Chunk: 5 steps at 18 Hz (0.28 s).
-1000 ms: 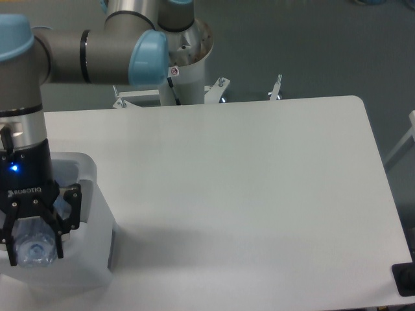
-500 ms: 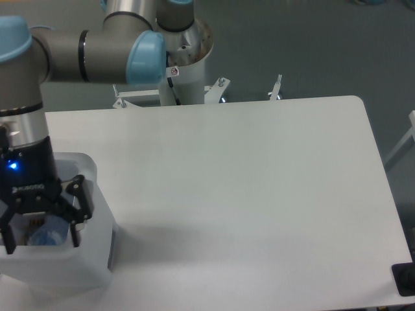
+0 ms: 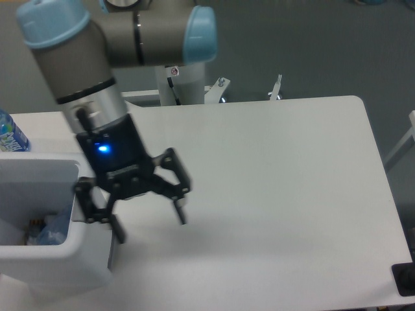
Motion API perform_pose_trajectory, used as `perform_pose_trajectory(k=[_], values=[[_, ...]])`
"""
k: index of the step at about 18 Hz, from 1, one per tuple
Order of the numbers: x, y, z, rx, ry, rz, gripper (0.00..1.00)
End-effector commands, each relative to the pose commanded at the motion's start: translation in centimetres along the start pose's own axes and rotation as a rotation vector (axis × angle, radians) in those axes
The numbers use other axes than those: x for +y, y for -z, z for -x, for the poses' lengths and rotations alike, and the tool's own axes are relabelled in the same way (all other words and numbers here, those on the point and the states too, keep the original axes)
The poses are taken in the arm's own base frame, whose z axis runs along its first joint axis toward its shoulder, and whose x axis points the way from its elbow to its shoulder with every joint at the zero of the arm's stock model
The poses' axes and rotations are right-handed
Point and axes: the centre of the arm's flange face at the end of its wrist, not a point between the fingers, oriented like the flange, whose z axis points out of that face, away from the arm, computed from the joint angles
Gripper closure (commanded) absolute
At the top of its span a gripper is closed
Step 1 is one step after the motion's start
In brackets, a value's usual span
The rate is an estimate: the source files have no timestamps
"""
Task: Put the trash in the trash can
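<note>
The white boxy trash can (image 3: 61, 256) stands at the table's front left corner. Inside it the crushed clear plastic bottle (image 3: 55, 227) lies against the right wall, with some small scraps (image 3: 34, 225) beside it; I cannot tell whether one is the paper scrap. My gripper (image 3: 150, 227) hangs above the table just right of the can, fingers spread wide and empty. One finger (image 3: 115, 228) is over the can's right edge, the other (image 3: 179, 208) over bare table.
An upright bottle with a bright blue label (image 3: 10, 135) stands at the far left edge, behind the can. The white table (image 3: 272, 194) extends to the right. The robot base (image 3: 181, 71) is behind the table's back edge.
The bottle has left my gripper and now lies in the can. The gripper has risen, opened wide and swung right, out from over the can.
</note>
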Motion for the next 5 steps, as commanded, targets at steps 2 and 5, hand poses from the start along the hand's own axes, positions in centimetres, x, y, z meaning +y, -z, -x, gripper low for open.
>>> perform_pose_trajectory(k=[2, 5], values=[[1.8, 0.4, 1.3, 0.004, -0.085, 0.054, 0.00], [4.3, 1.4, 1.8, 0.032, -0.238, 0.106, 0.00]])
